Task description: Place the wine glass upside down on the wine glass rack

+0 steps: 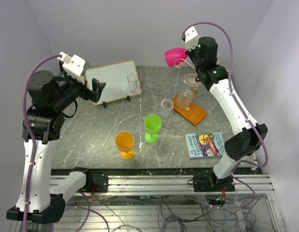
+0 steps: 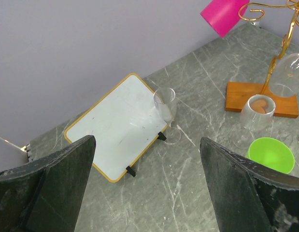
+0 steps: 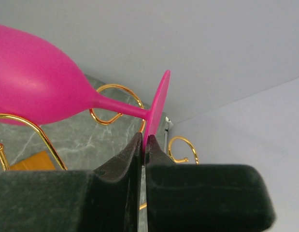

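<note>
From above, the pink wine glass (image 1: pixel 175 56) hangs in the air at the far right of the table. The right gripper (image 1: pixel 184 61) holds it just over the top of the wine glass rack (image 1: pixel 190 99). It lies roughly on its side, bowl pointing left and away from that arm, so I'd say it wants tipping mouth-down yet. The left gripper (image 1: pixel 98 90) is well apart, beside the white board (image 1: pixel 113 81), so the right arm is plainly the nearer one.

In the left wrist view, the left gripper (image 2: pixel 148 145) has its jaws spread wide with nothing between them. The wine glass (image 2: pixel 221 14) shows high in the far corner, near the rack's gold curls.

In the right wrist view, the right gripper (image 3: pixel 143 143) has its jaws pressed together, pinching the rim of the glass's foot. The stem runs nearly level leftward to the bowl. A gold curl of the rack sits behind the stem, and I cannot tell whether they touch.
</note>
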`<state>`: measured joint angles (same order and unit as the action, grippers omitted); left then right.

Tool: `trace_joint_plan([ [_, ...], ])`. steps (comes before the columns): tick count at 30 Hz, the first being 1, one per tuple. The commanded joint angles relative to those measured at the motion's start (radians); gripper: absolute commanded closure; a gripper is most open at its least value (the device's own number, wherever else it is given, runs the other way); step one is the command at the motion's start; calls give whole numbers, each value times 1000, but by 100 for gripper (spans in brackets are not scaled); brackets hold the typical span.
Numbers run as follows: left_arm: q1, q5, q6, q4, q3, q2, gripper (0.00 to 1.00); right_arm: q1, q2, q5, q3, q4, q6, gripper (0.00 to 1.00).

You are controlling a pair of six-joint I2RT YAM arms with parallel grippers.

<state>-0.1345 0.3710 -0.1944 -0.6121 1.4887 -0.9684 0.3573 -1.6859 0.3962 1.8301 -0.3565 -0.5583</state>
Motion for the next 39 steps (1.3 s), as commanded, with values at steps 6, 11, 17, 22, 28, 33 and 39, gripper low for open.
trace_joint_plan([
  [6,9,34,-14,11,-16,9,0,1,12,49,-45,-27,-43,100],
  [11,9,41,-13,12,-16,6,0,1,33,76,-87,1,-84,100],
  [17,9,49,-16,11,-20,5,0,0,53,89,-122,46,-154,100],
  [22,9,54,-21,8,-23,4,0,0,58,87,-143,87,-207,100],
  [28,9,57,-25,3,-25,6,0,0,27,83,-102,90,-235,100],
  [33,9,56,-38,-2,-28,9,0,0,-9,84,-60,81,-249,100],
  [39,9,56,-49,-11,-28,14,0,0,-34,79,-21,76,-258,100],
])
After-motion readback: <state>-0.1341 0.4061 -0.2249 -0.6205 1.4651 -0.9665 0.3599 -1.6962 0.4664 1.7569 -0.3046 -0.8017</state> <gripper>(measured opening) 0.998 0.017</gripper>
